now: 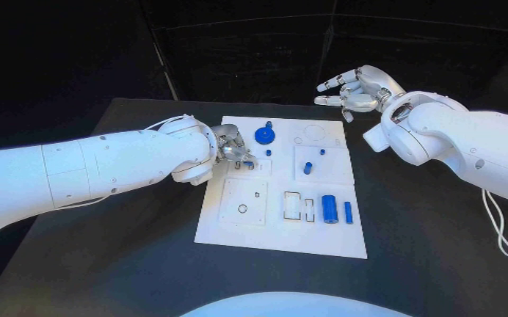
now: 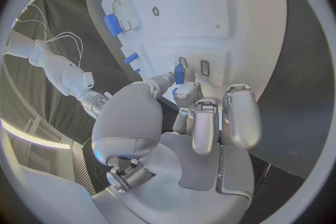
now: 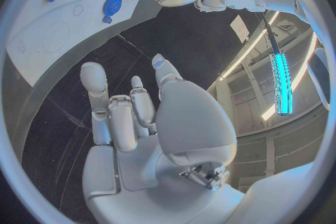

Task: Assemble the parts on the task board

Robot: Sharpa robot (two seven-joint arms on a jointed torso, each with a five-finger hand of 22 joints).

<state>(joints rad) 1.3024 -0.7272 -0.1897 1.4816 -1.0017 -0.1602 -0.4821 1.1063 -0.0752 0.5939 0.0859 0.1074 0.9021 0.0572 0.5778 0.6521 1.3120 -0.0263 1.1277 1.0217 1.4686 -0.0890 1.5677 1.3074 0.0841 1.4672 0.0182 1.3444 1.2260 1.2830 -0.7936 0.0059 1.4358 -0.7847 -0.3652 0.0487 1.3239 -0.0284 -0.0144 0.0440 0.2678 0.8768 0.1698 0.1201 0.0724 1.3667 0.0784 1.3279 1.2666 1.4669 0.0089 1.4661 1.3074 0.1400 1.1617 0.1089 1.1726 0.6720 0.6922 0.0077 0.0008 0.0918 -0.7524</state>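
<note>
On task board (image 1: 318,236) — left hand (image 1: 231,150) pinches small blue part (image 2: 179,74) | right hand (image 1: 360,91) loose, empty

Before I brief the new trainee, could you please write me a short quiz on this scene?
1. True or false: the right robot hand holds a blue part.
2. Where does the blue disc lie? A: on the far part of the task board. B: at its near edge. C: on the black table.
3. Fill in: the small blue part is pinched by the ___ robot hand.

Key
1. False: it hovers open, off the board's far right corner.
2. A.
3. Left: the left robot hand pinches it at the board's left edge.
</note>
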